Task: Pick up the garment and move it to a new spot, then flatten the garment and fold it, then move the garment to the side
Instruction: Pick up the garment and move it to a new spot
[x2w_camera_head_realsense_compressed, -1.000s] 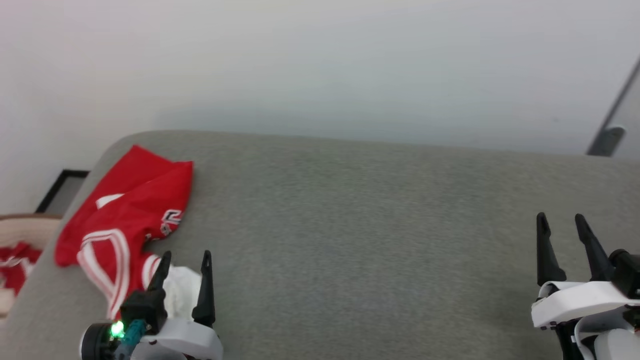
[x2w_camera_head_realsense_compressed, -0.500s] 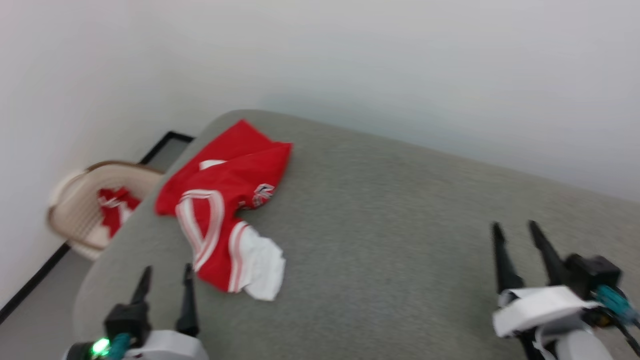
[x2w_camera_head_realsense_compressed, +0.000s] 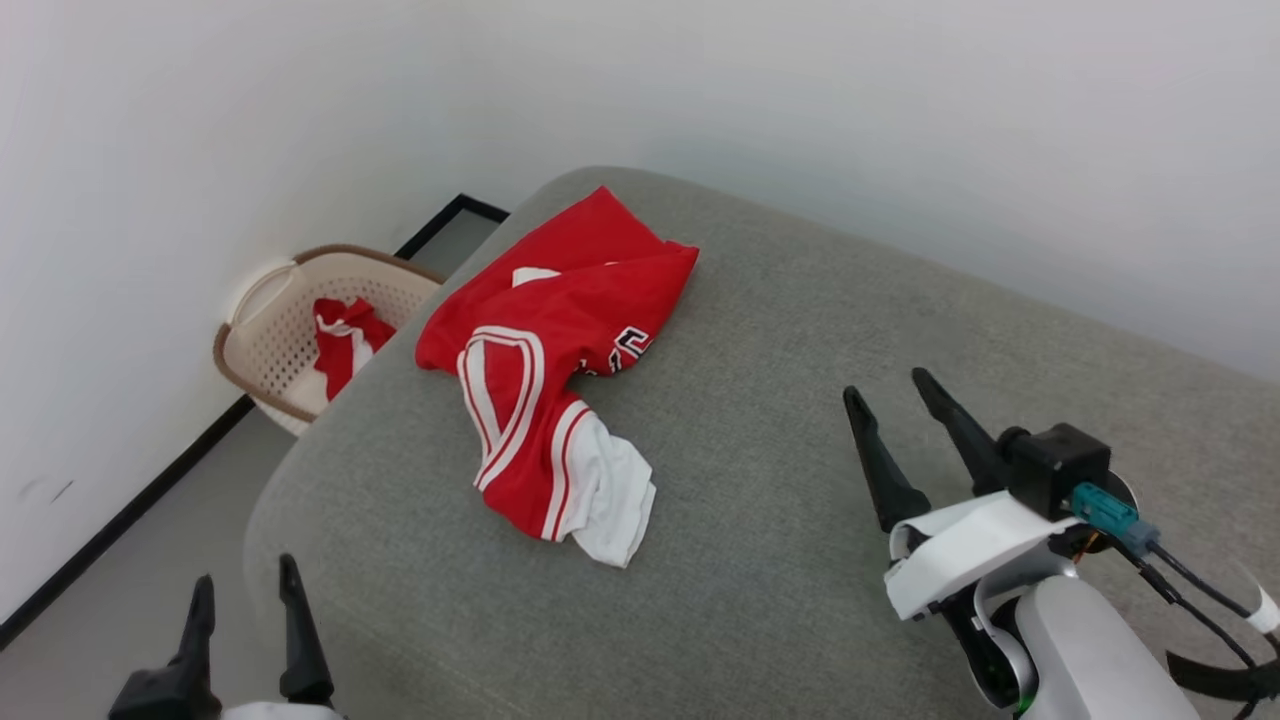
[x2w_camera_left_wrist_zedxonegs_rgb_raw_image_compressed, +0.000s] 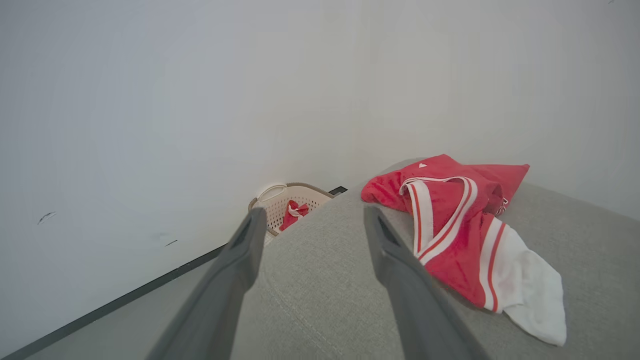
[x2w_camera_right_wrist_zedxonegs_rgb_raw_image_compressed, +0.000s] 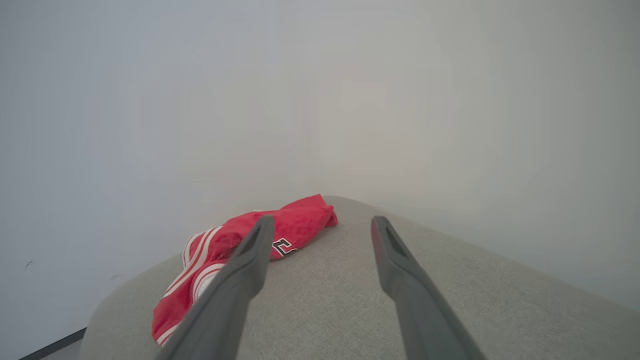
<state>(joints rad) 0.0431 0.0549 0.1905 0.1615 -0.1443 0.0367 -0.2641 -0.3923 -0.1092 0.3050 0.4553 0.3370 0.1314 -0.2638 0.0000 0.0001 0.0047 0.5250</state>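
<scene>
Two empty, wide claws: left claw (x2w_camera_head_realsense_compressed: 247, 572) has backed off the jersey (x2w_camera_head_realsense_compressed: 560, 330), right claw (x2w_camera_head_realsense_compressed: 884, 383) idle; jersey bunched at cushion (x2w_camera_head_realsense_compressed: 780, 340) corner, probably set aside.

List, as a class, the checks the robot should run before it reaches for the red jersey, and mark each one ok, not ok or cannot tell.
1. Left gripper open and holding nothing: ok.
2. Right gripper open and holding nothing: ok.
3. Jersey rests on the grey cushion with nothing on top of it: ok.
4. Jersey lying flat: not ok. It is crumpled and folded over itself.
5. Bare cushion beside the jersey for spreading it out: ok, on the robot's right of it.
6. Number of cloth layers at the white corner: cannot tell.
</scene>
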